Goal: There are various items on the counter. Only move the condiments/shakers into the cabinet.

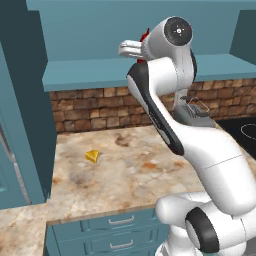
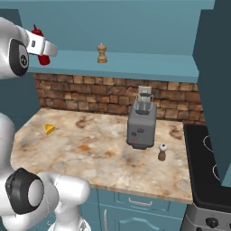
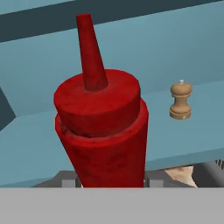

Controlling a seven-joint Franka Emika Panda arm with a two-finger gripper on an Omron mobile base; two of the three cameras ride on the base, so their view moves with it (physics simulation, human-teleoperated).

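Tool (image 2: 41, 53) sat at the upper left of the right base view, raised to shelf height and partly closed around the red squeeze bottle (image 3: 101, 127). In the hand view the bottle rose from between the fingertips at the bottom centre, its pointed nozzle toward the top of the frame, so the hold looked low on the body, probably to keep the bottle upright for setting down on its base. Red showed beside the white hand at the top centre of the left base view, against the teal-blue cabinet (image 1: 90, 75).

On the open shelf of that cabinet the tan wooden shaker (image 2: 102, 53) stood upright at the upper middle of the right base view, already where the task wants it; the hand view put it at the middle right, well apart from the bottle, leaving free shelf for the bottle to land.

Lower in that view, the dark-brown white-topped shaker (image 2: 162, 152) stood on the desk (image 2: 103, 153) just beside the grey toaster (image 2: 141, 122), at centre right, not yet moved. The yellow cheese wedge (image 2: 48, 129) lay at middle left on the desk, and I judge it should be left there, being no condiment. Whether the bottle's base touched the shelf could not be told.
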